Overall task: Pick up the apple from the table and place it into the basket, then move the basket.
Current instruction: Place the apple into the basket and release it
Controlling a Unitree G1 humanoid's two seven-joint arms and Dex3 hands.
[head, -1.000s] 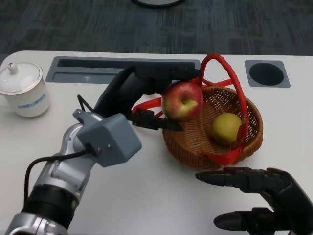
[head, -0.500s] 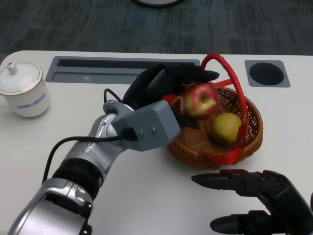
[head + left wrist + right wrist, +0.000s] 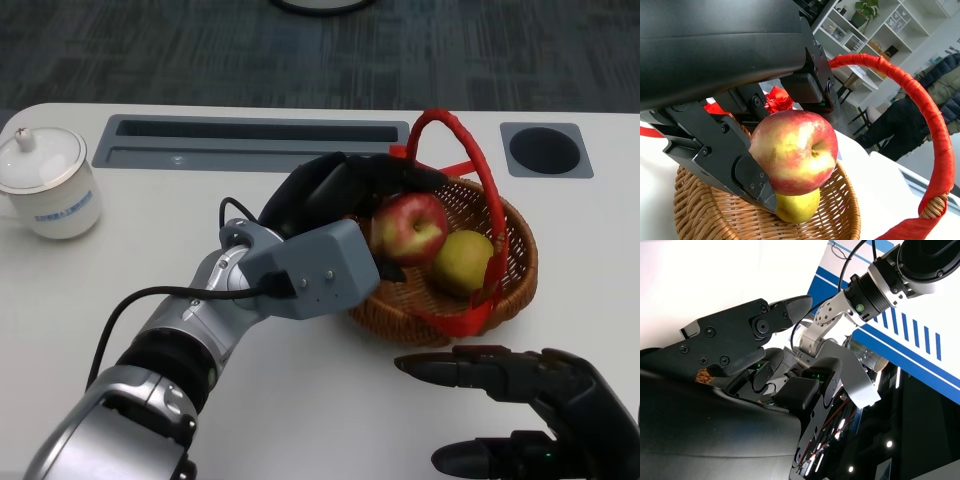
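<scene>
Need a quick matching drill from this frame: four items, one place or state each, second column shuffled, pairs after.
1. apple
2. yellow fruit
3. teacup
4. right robot hand

A. lidded, at the table's far left
B. open, near the basket
C. lying in the basket
D. held by the left robot hand above the basket

Pairs: 1-D, 2-C, 3-A, 4-B

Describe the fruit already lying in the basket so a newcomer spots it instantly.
Find the round woven wicker basket with the red-wrapped handle, on the white table. Inside it, on the side away from the left hand, lies a small yellow-green fruit. Unlike the red apple beside it, it is plain and nobody holds it.
</scene>
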